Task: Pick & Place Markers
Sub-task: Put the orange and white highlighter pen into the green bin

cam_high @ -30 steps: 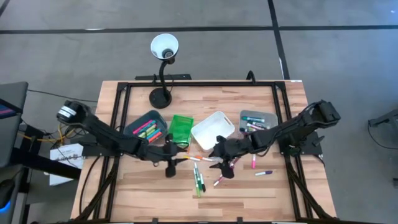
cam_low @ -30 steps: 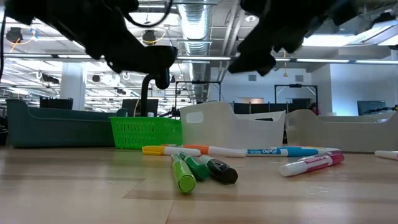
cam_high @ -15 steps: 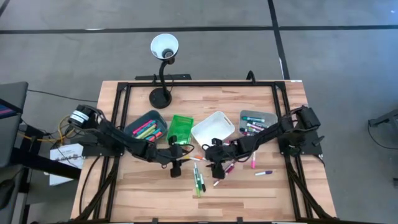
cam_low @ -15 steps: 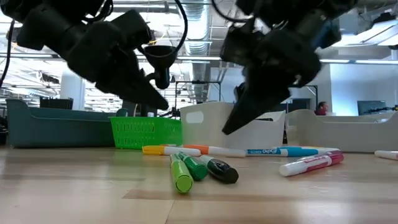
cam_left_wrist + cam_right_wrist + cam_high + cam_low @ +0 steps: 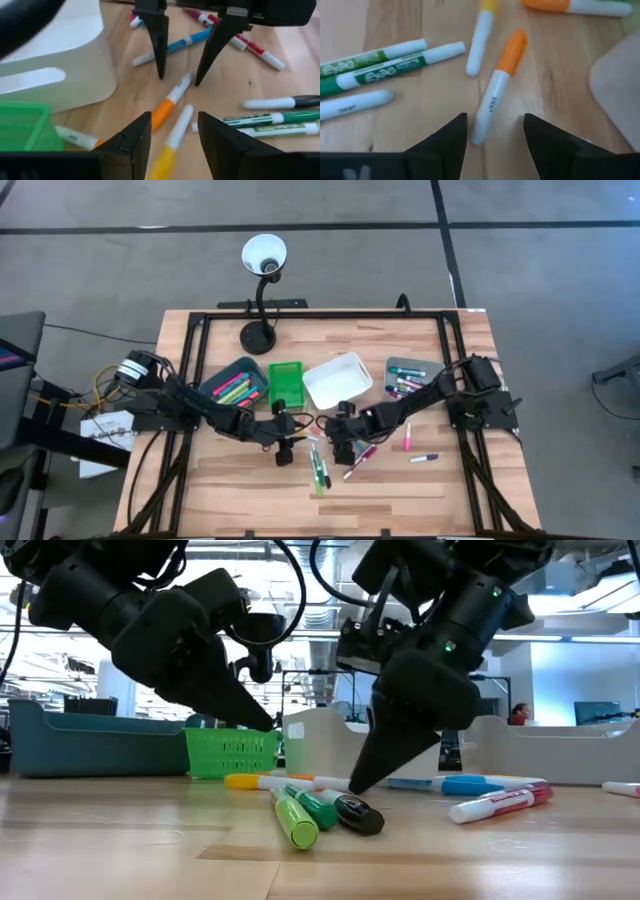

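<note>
Markers (image 5: pixel 322 465) lie flat and scattered mid-counter: two green ones (image 5: pixel 300 815) side by side, a black-capped one (image 5: pixel 352 813) beside them, an orange-capped one (image 5: pixel 498 84), a yellow-capped one (image 5: pixel 171 142), a blue one (image 5: pixel 455 784), pinks (image 5: pixel 503 802) toward three o'clock.

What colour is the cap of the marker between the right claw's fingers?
Orange cap; clearest in the right wrist view.

Both arms reach inward, low over mid-table, facing each other. Left gripper (image 5: pixel 283 442) tilted down toward the tabletop, fingers (image 5: pixel 125 145) spread apart, nothing between them. Right gripper (image 5: pixel 338 442) also angled down, fingers (image 5: pixel 447 140) apart, empty.
</note>
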Controlling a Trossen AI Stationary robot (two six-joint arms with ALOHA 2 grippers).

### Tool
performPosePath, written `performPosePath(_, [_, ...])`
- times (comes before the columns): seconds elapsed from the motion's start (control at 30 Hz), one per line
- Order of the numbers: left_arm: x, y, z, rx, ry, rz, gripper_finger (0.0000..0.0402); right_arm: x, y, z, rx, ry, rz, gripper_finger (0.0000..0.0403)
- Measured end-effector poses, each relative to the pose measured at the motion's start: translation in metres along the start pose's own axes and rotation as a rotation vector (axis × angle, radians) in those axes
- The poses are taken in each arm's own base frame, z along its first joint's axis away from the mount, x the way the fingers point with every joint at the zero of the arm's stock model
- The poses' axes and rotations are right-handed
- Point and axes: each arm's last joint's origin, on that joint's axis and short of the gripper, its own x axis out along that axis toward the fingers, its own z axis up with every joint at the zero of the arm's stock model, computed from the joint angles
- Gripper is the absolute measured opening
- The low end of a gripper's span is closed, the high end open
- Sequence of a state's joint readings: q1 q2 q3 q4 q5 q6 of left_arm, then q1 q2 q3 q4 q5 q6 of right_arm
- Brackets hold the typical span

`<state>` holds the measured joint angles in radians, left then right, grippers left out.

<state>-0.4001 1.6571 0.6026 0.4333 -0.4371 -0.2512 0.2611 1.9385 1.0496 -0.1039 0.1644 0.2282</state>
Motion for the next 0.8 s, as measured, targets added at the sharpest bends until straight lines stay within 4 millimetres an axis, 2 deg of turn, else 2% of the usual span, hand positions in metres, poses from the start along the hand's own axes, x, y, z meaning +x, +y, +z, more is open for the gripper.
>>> performPosePath(0.2, [-0.003, 0.0, 0.003, -0.031, -0.013, -0.002, 0.0158, 0.003, -0.005, 0.0, 0.009, 0.02, -0.001, 0.0155])
performPosePath(0.43, [-0.002, 0.0, 0.002, -0.032, -0.012, -0.001, 0.0158, 0.002, -0.005, 0.006, -0.014, 0.019, 0.005, 0.007])
performPosePath(0.6, [-0.002, 0.0, 0.002, -0.033, -0.014, -0.002, 0.0158, -0.003, -0.004, 0.018, -0.014, 0.04, 0.014, 0.0017])
performPosePath(0.8, [-0.003, 0.0, 0.002, -0.033, -0.016, -0.003, 0.0158, -0.017, 0.001, 0.034, -0.033, 0.127, -0.008, 0.0015])
